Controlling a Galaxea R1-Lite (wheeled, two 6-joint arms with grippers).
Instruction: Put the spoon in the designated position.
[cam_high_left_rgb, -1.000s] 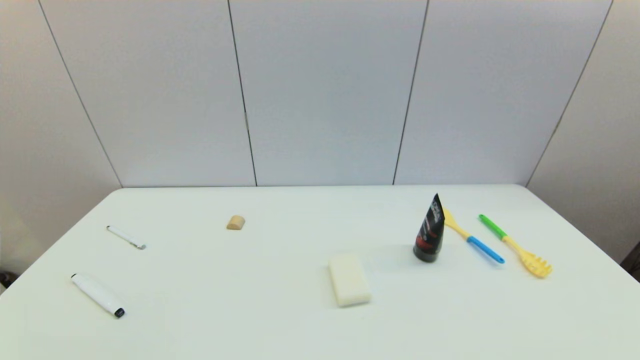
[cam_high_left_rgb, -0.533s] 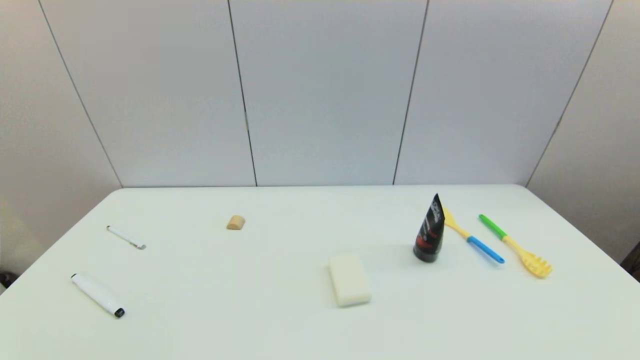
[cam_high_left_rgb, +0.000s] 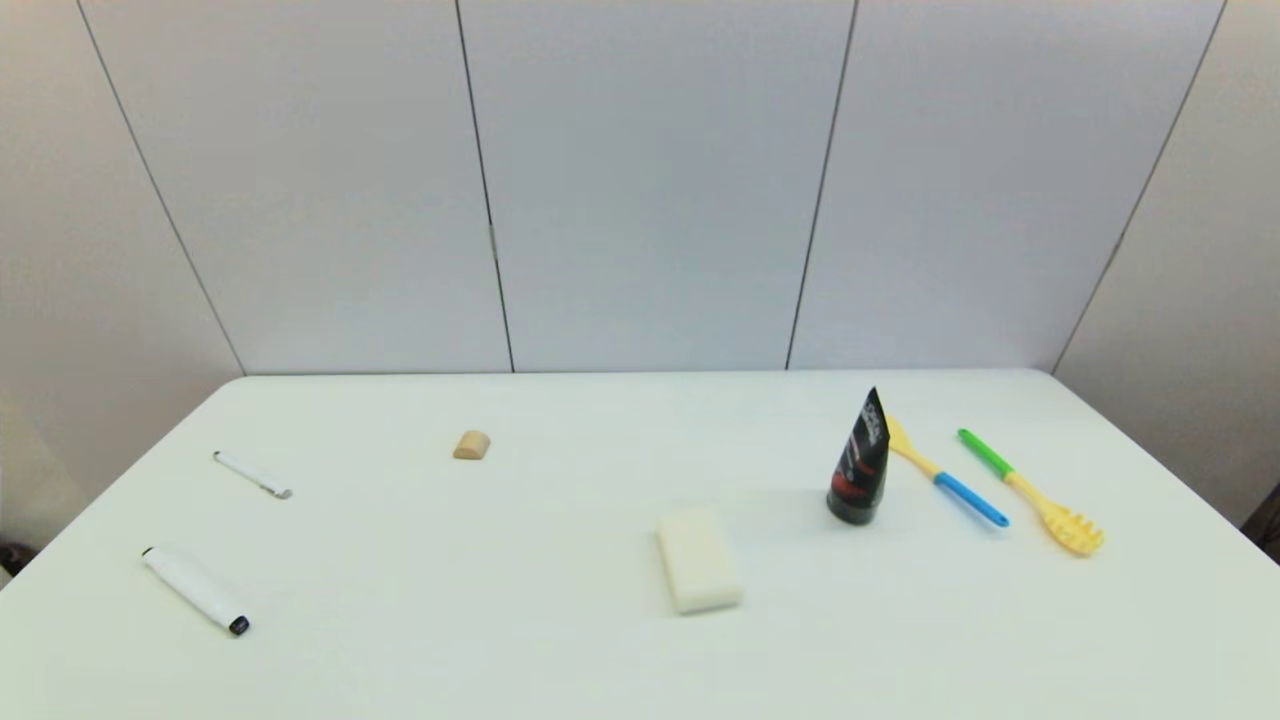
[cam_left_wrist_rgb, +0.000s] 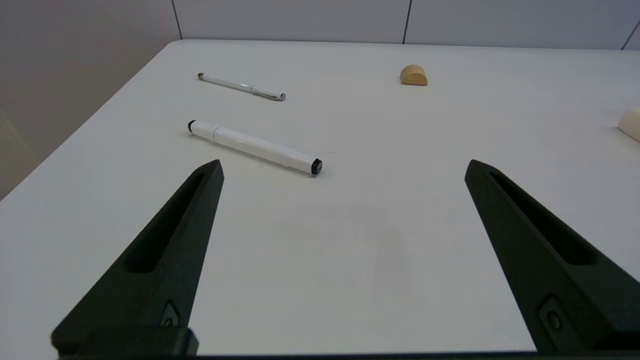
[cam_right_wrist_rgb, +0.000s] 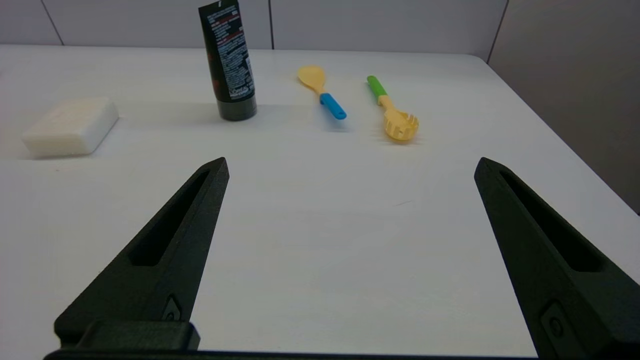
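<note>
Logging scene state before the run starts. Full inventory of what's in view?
spoon: 1, yellow bowl with blue handle end, lying flat right of the tube, far right part of the table
pasta fork: 1, yellow prongs with green handle, lying beside the spoon, nearer the right edge
tube: 1, black with red and white print, standing on its cap
block: 1, cream-white, rectangular, near the table's middle
wooden piece: 1, tan, half-round, left of centre, far side
marker: 1, white with black ends, near left
pen: 1, slim, white, far left
table: 1, white
left pincer: 1, black, open, above bare tabletop near the marker
right pincer: 1, black, open, above bare tabletop short of the spoon
</note>
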